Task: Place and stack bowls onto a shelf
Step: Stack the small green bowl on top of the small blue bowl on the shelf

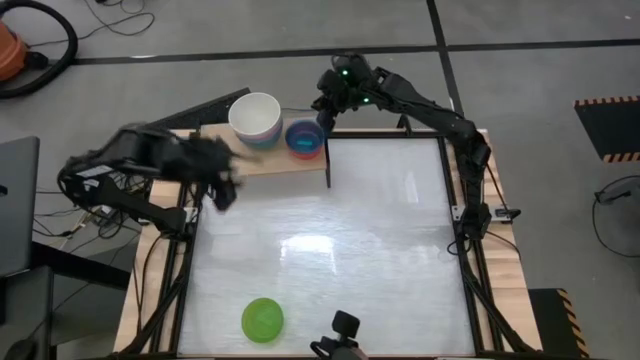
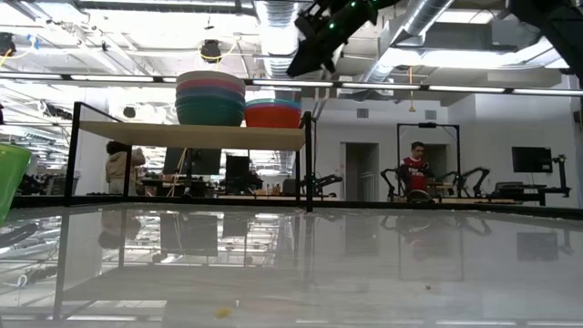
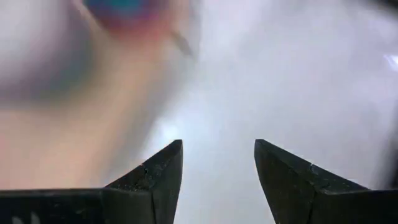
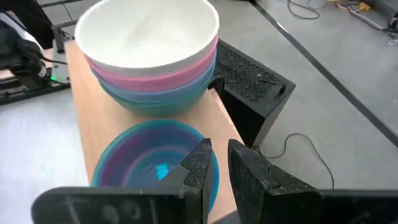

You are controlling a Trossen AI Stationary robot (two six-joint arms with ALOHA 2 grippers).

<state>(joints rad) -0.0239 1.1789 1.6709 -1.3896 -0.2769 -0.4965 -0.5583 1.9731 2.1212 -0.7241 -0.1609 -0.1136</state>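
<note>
The light-wood shelf (image 1: 268, 161) (image 2: 191, 137) stands at the table's far left. On it are two stacks of bowls. The taller one (image 1: 255, 118) (image 2: 210, 98) (image 4: 152, 56) has a cream-white bowl on top, over pink, blue-grey and dark green. The lower one (image 1: 305, 138) (image 2: 273, 113) (image 4: 143, 158) has a cyan bowl on top, over a red one. My right gripper (image 1: 325, 118) (image 2: 305, 59) (image 4: 219, 158) hovers above the lower stack's right rim, open by a narrow gap. My left gripper (image 1: 222, 190) (image 3: 217, 168) is open and empty just in front of the shelf. A lime bowl (image 1: 262, 320) (image 2: 9, 178) sits upright near the table's near edge.
The shelf's black legs (image 1: 328, 170) (image 2: 308, 164) stand at its right end. A camera mount (image 1: 343, 335) sits at the near edge. The white tabletop (image 1: 380, 240) stretches to the right of the shelf. A person (image 2: 417, 169) stands in the room beyond.
</note>
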